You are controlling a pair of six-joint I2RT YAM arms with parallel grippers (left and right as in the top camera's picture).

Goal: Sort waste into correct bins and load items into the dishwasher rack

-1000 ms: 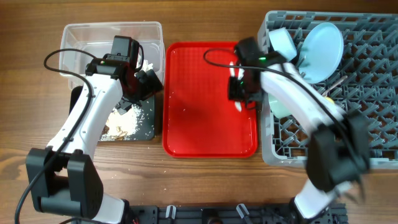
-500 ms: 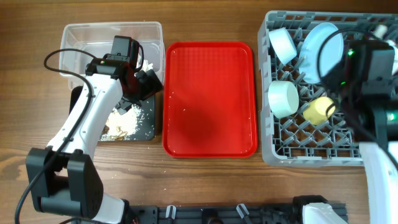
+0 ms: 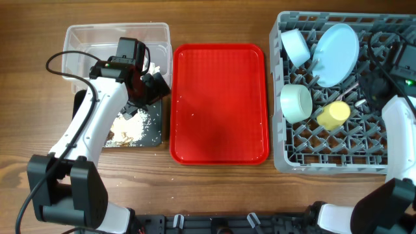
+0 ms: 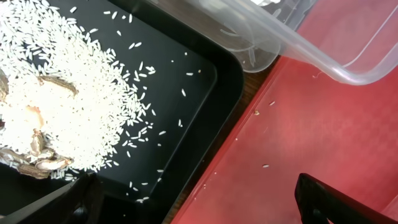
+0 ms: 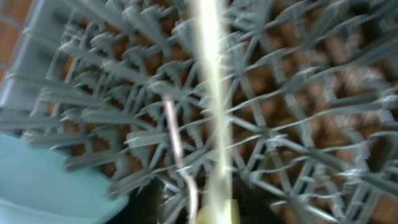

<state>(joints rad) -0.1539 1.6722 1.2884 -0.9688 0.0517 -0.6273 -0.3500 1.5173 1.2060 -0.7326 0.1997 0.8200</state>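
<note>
Left wrist and overhead show rice grains (image 4: 74, 93) — left claw (image 4: 200, 202) released, right claw (image 3: 375, 78) unclear.

The left arm (image 3: 91, 130) reaches from 7 toward 1 o'clock, left gripper (image 4: 198, 190) spread wide, while the right arm (image 3: 398, 123) stands at 3 o'clock (right gripper (image 3: 383, 75) too blurred to read).

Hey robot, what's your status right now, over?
Left jaws open, empty, above black tray edge. Right jaws over dishwasher rack, view blurred; white utensil there, grip unclear. No obstruction seen.
</note>
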